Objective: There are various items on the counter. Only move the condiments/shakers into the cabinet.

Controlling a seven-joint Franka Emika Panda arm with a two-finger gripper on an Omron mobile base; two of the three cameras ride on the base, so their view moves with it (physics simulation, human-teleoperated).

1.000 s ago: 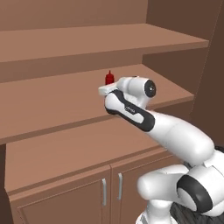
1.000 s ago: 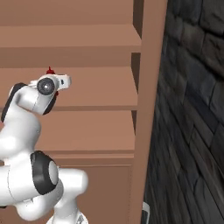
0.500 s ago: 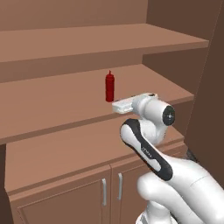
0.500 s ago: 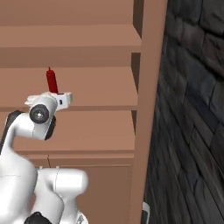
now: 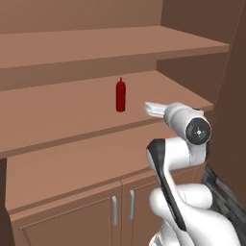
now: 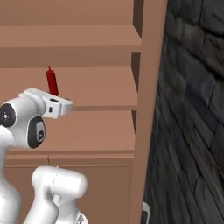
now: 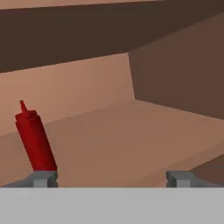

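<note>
From my seat, the dark red squeeze bottle (image 5: 120, 95) stands upright on a middle shelf of the cabinet (image 5: 57, 115) — free of any grip. Just right of it and nearer me sits the gripper (image 7: 111, 178), jaws spread wide and holding nothing. Lower down, the cabinet's two doors carry silver bar handles (image 5: 114, 210).

Foot of the red squeeze bottle (image 7: 35, 142) behind a fingertip (image 7: 41, 178); cabinet (image 5: 72, 168) doors cut off below.
</note>
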